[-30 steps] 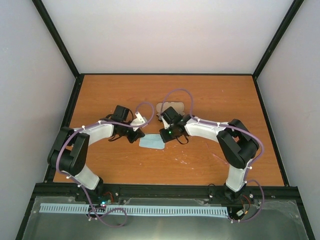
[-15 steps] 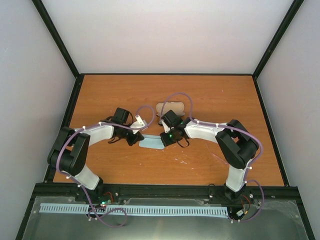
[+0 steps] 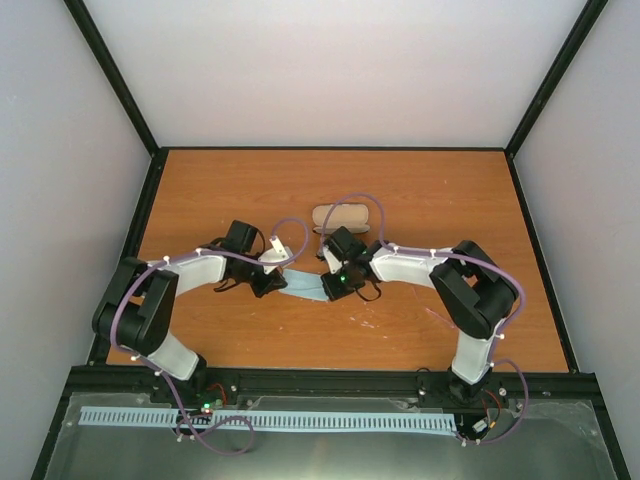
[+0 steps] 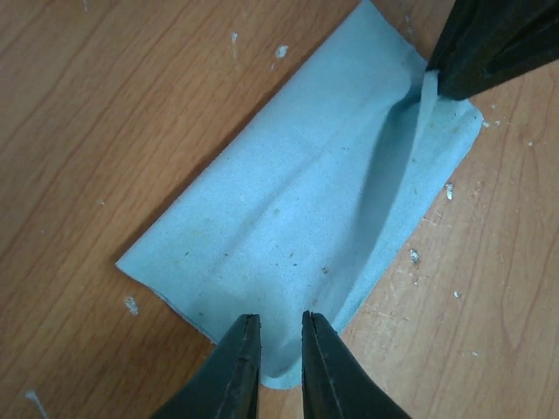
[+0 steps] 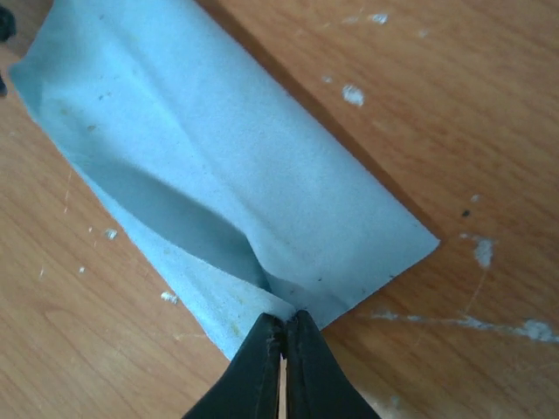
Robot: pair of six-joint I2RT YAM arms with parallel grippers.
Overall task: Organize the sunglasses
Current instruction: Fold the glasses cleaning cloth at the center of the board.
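The pale blue cloth [image 3: 305, 287] lies folded into an oblong on the orange table, between my two grippers. My right gripper [image 5: 285, 321] is shut on the cloth [image 5: 218, 166] at its near edge and holds up a small fold. It also shows in the left wrist view [image 4: 489, 44], pinching a raised strip of the cloth [image 4: 306, 201]. My left gripper [image 4: 279, 325] is open by a narrow gap, with its tips over the cloth's opposite end. The grey-tan case [image 3: 343, 217] lies closed behind the grippers. The sunglasses are not visible in any view.
Black frame rails border the table [image 3: 430, 330] on the left, the right and the near side. White specks and scratches mark the wood around the cloth. The purple cables loop over both arms.
Both grippers have come a little nearer to the front and down onto the cloth's two ends. The right wrist no longer covers the case.
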